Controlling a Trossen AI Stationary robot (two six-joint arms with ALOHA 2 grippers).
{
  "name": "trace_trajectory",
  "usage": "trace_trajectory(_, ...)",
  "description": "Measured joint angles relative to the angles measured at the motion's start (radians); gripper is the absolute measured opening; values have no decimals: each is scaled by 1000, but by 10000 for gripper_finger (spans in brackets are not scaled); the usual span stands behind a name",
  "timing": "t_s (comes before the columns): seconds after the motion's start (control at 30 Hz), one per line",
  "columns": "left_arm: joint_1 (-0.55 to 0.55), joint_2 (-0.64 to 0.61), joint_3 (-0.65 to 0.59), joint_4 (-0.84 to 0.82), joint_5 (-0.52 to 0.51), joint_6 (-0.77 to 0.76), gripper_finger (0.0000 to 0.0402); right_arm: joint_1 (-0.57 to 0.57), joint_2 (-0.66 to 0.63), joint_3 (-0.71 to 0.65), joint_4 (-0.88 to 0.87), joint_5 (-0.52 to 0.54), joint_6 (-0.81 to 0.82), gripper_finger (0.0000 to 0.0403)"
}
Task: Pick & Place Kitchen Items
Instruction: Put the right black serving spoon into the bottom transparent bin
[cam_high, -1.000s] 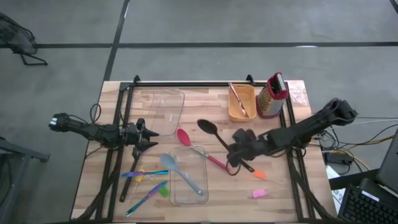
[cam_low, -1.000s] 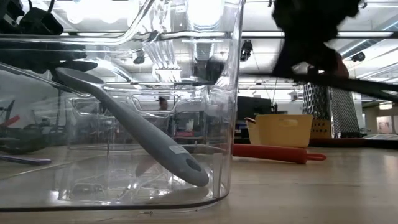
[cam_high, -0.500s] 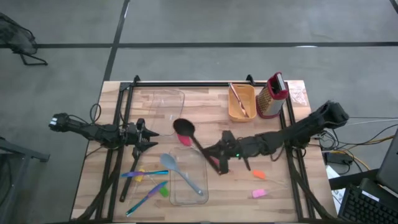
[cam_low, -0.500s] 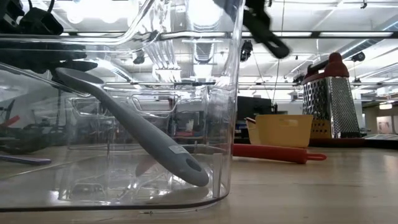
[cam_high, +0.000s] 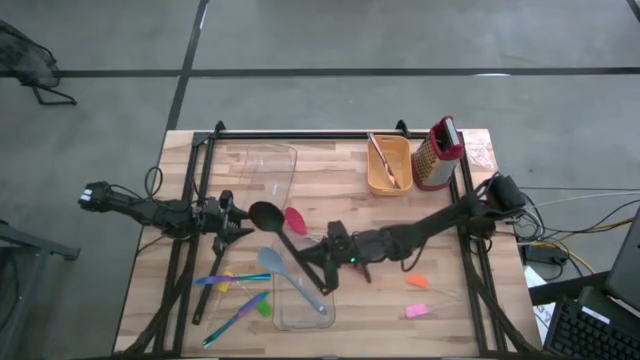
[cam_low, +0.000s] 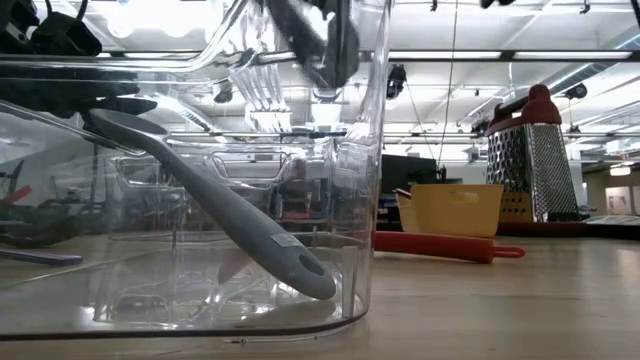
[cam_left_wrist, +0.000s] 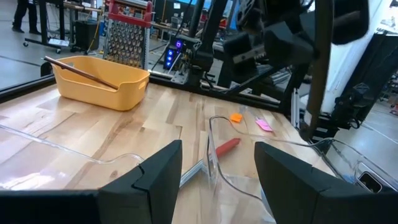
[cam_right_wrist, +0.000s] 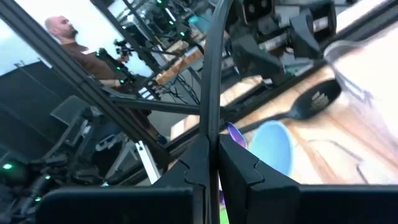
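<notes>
Glossy clear plastic bin (cam_low: 200, 250), matt grey spoon (cam_low: 215, 205), wooden table (cam_high: 340, 165)

**Wooden table and the things lying on it**

A light wooden table (cam_high: 330, 170) is seen from above. At its far right a yellow tray (cam_high: 389, 165) and a red-topped metal grater (cam_high: 437, 153) are stood side by side. One clear container (cam_high: 262, 168) is set at the far left, another (cam_high: 302, 290) at the near middle. A red spoon (cam_high: 297, 220) lies between them. Blue and purple sticks (cam_high: 232, 281) with a green chunk (cam_high: 264, 308) lie near left; orange (cam_high: 416, 281) and pink (cam_high: 417, 311) chunks lie near right.
</notes>
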Motion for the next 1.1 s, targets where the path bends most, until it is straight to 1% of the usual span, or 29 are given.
trace_trajectory(0.1, 0, 0, 0, 0, 0, 0, 209, -1, 58, 46, -20, -1, 19, 18)
trace_trajectory(0.27, 0, 0, 0, 0, 0, 0, 209, -1, 102, 81, -109, 0, 104, 18)
trace_trajectory(0.6, 0, 3, 0, 0, 0, 0, 209, 10, 181, 105, -110, 79, 223, 18)
trace_trajectory(0.7, 0, 3, 0, 0, 0, 0, 209, 16, 200, 105, -109, 83, 250, 18)
trace_trajectory(0.9, 0, 3, 0, 0, 0, 0, 209, 33, 203, 94, -118, 162, 272, 18)
trace_trajectory(1.1, 0, 3, 0, 0, 0, 0, 209, 41, 202, 90, -122, 182, 296, 19)
